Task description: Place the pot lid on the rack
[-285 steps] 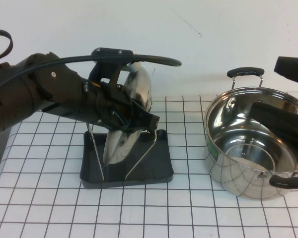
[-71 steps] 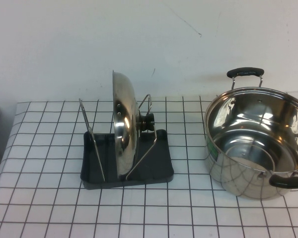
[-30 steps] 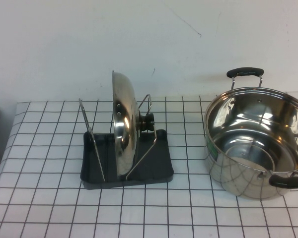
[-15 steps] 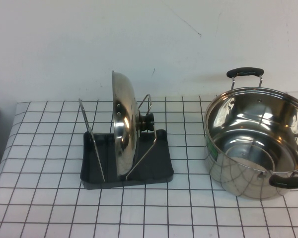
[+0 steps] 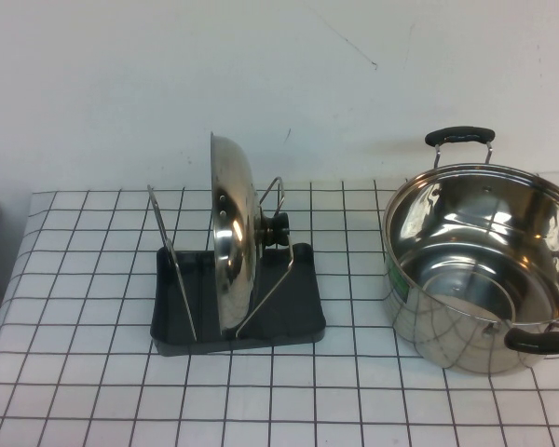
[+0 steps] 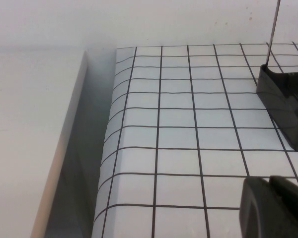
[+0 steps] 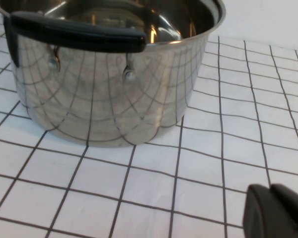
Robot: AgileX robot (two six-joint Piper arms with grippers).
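While both arms sit off the high view, the scene reads so:
Pot lid (image 5: 231,244): stands on edge in the rack (image 5: 298,317), between the wire loops (image 5: 175,270), knob (image 5: 278,229) facing the desk's right edge.
Rack: left of the desk's middle, on the checked cloth (image 5: 93,391).
Pot (image 5: 480,265): near the right edge, well apart from the rack.
Left gripper (image 6: 275,206): drawn back in front of the desk, well away from the rack — fingers seem pressed together, holding nothing.
Right gripper (image 7: 278,210): low beside the pot — only a dark tip shows; spread not readable.
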